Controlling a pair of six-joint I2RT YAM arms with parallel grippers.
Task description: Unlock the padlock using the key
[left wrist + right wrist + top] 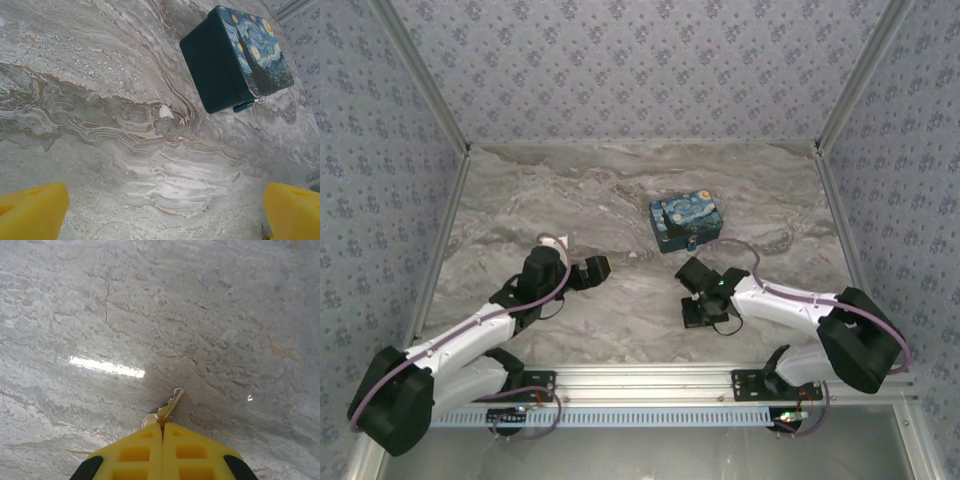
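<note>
Marble-patterned table (620, 190) is seen beneath both arms. A box (686, 221) printed with Starry Night is set on it and is taken here as the landmark. The left gripper (593, 271) is held to the left of the box and nearer the arm bases, well apart from it; its yellow fingers (32, 212) are spread wide, with bare table between them. The right gripper (700, 312) is lowered on the near side of the box, close to it but not touching. Its yellow fingers (135, 455) are pressed together, and the head of the key (167, 410) is pinched at their tips. The teal-blue padlock (245, 105) is hung at the near face of the box, touching it. The small silvery key is thus found just on the near side of the box, its blade projecting beyond the fingertips; whether the blade touches the table cannot be told.
</note>
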